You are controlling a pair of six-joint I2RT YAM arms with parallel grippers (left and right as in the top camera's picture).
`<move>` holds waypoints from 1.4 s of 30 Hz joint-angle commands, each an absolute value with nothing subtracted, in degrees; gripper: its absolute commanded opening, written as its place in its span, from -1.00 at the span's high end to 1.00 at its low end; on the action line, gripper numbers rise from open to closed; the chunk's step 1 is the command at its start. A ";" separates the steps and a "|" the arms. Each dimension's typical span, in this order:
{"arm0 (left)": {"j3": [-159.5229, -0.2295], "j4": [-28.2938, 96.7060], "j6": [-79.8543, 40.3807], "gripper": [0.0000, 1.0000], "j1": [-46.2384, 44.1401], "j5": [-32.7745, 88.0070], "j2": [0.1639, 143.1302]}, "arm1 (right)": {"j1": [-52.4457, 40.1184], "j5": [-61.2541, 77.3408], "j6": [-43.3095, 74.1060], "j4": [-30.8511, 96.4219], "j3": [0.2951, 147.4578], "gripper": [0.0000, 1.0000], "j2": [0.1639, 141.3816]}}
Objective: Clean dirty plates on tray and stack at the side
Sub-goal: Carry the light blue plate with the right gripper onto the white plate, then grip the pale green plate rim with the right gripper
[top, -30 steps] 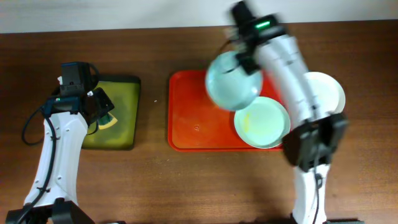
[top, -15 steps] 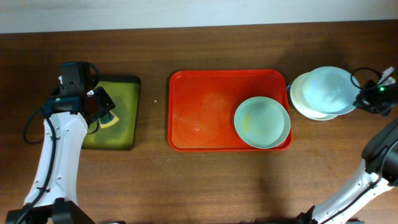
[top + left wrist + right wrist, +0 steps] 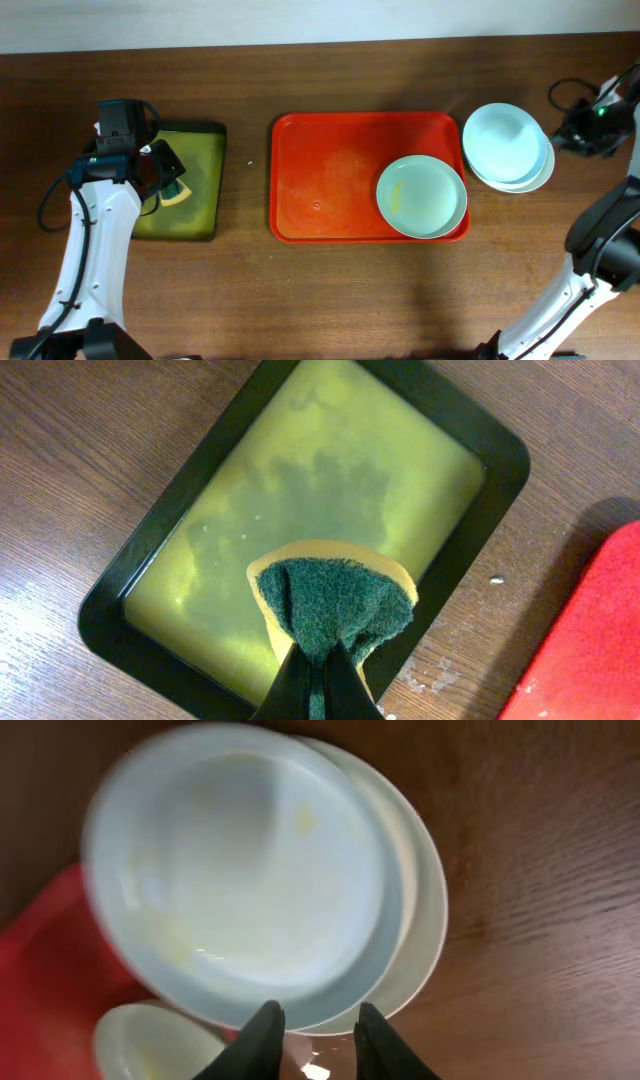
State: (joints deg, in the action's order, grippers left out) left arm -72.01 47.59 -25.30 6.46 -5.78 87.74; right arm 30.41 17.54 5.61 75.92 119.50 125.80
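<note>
The red tray (image 3: 330, 170) lies mid-table. One pale mint plate (image 3: 421, 196) with a yellow smear sits in its right front corner. To the tray's right, a mint-blue plate (image 3: 503, 140) is stacked on the cream-white plate (image 3: 538, 178). My right gripper (image 3: 565, 138) is open and empty just right of the stack. In the right wrist view its fingers (image 3: 315, 1032) hang by the stack's edge, the mint-blue plate (image 3: 240, 870) above the cream plate (image 3: 425, 910). My left gripper (image 3: 320, 685) is shut on a yellow-green sponge (image 3: 335, 595) over the dark tray (image 3: 480, 430).
The dark tray (image 3: 205, 135) with its yellow-green inside sits at the left, apart from the red tray. The red tray's corner shows in the left wrist view (image 3: 590, 650). Bare wood table (image 3: 330, 290) lies in front. Cables run by the right arm at the right edge.
My right gripper carried the mint-blue plate from above the red tray to the right, set it on the cream-white plate, let go and drew back. The left arm has not moved.
</note>
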 commanded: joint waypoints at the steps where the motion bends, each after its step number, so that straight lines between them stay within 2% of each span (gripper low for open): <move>1: -72.03 47.62 -24.75 1.00 6.66 -5.30 87.11 | 25.39 18.90 4.91 77.43 123.44 0.42 121.01; 3: -72.03 47.62 -24.75 1.00 6.66 -5.30 87.13 | 20.23 19.53 -0.51 79.68 123.24 0.24 120.95; 7: -72.03 47.59 -24.75 1.00 6.66 -5.32 87.13 | 8.27 18.41 -14.55 81.43 115.61 0.24 121.67; 11: -72.03 47.64 -24.75 1.00 6.66 -5.30 87.13 | -0.78 5.17 -16.27 72.10 103.09 0.13 122.21; 16: -72.03 47.68 -24.75 1.00 6.66 -5.30 87.13 | -3.25 -3.70 -16.32 63.05 95.22 0.02 122.21; 17: -72.03 47.68 -24.75 1.00 6.66 -5.30 87.13 | -2.74 -3.68 -16.99 62.30 94.39 -0.06 122.21; 21: -72.03 47.64 -24.75 1.00 6.66 -5.30 87.13 | -1.37 -1.76 -17.80 58.81 90.39 -0.17 122.21; 22: -72.03 47.66 -24.75 1.00 6.66 -5.10 87.15 | -1.04 -1.78 -17.80 57.69 88.53 -0.14 122.21; 23: -72.03 47.66 -24.75 1.00 6.66 -5.06 87.13 | -0.99 -1.78 -17.78 57.30 87.50 -0.01 122.21; 25: -72.03 47.66 -24.75 1.00 6.66 -5.04 87.13 | -1.19 -1.48 -15.64 57.58 87.11 0.49 122.21; 26: -72.03 47.59 -24.75 1.00 6.66 -3.77 87.13 | -1.54 2.07 -14.46 57.58 87.24 0.62 122.19; 29: -72.03 47.40 -24.75 1.00 6.63 -2.50 87.15 | -3.33 15.75 -14.26 56.27 87.35 0.56 122.19; 31: -72.03 47.44 -24.73 1.00 6.63 -2.52 87.15 | -5.39 16.64 -10.96 55.46 88.49 0.44 122.19; 32: -72.03 47.44 -24.73 1.00 6.63 -2.50 87.15 | -5.85 13.41 -6.24 56.01 89.73 0.13 122.19; 33: -71.96 47.44 -24.73 1.00 6.63 -2.50 87.13 | -5.93 9.08 1.04 57.80 91.24 0.06 122.19; 34: -71.88 47.42 -24.73 1.00 6.63 -2.50 87.15 | -5.87 8.21 2.83 59.07 91.66 -0.07 122.19; 36: -71.22 46.61 -24.73 1.00 6.39 -2.07 87.15 | -5.89 8.32 3.09 62.24 91.37 -0.87 122.19; 37: -70.98 46.22 -24.73 1.00 6.02 -2.00 87.24 | -5.96 8.32 3.51 62.96 90.76 -0.97 122.19; 42: -70.35 44.56 -23.40 1.00 2.39 -0.80 87.24 | -6.00 7.46 3.51 62.61 85.91 -0.99 122.19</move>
